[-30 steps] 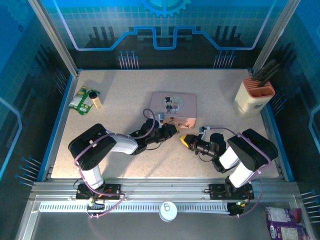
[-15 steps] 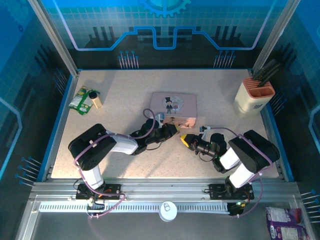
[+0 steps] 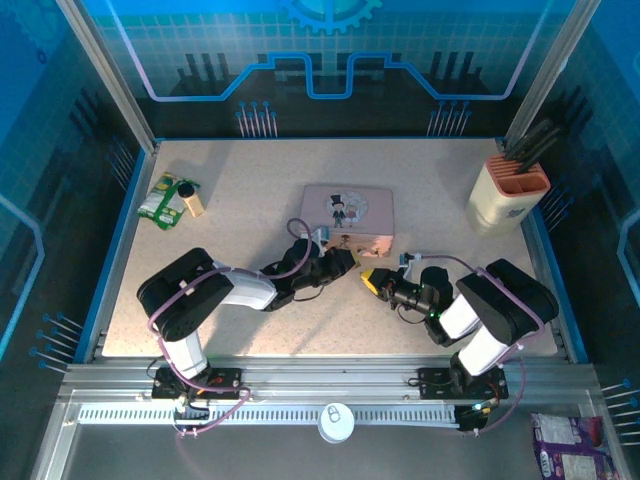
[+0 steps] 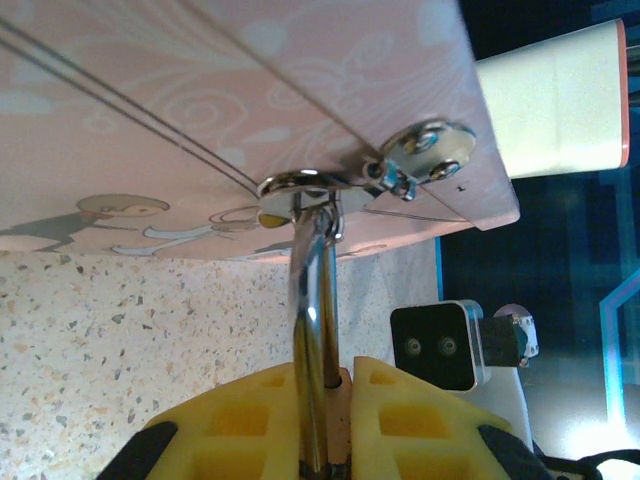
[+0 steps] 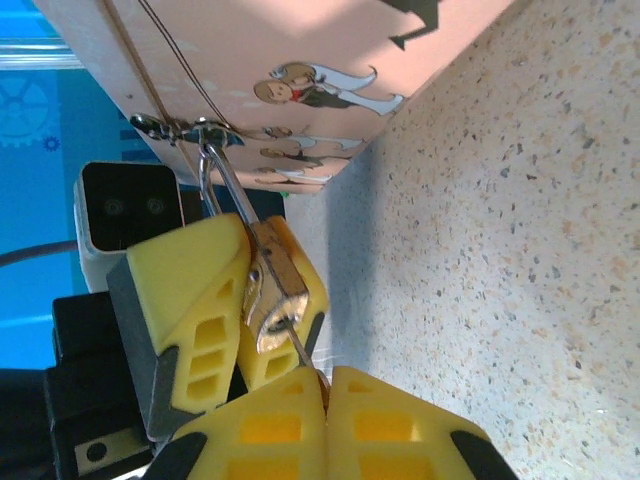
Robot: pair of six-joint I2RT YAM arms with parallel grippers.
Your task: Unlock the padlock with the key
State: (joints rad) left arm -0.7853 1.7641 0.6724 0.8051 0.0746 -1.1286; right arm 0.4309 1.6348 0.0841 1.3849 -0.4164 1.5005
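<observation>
Under everything, a speckled beige tabletop point(image 3: 240, 190) with blue edging. Near its middle, lying flat, a pink rectangular tin point(image 3: 348, 213) with a cartoon couple on the lid. At the far right corner, a cream knife block with an orange top point(image 3: 508, 195). At the far left, a green packet point(image 3: 157, 200) with a small brown bottle point(image 3: 190, 198) just beside it, both well apart from the tin.

Just in front of the tin, meeting from the two sides, the left gripper point(image 3: 345, 262) and the right gripper point(image 3: 370, 280), each with yellow fingers, tips almost touching.

Between them, the small brass-coloured metal padlock point(image 5: 272, 285), hanging by its thin silvery shackle point(image 4: 312, 300) from the metal hasp point(image 4: 295, 185) on the front wall of the tin. Body clamped between the left fingers point(image 5: 190, 290), closed tightly on both sides of it. Shackle locked or released: cannot tell.

Smallest of all, the thin dark-grey metal key point(image 5: 303, 352). Pinched between the right fingers point(image 5: 260, 430), pressed fully together. Only the slim shaft visible, the head hidden between the pads. Tip touching the bottom end of the padlock body, apparently at the keyhole.
</observation>
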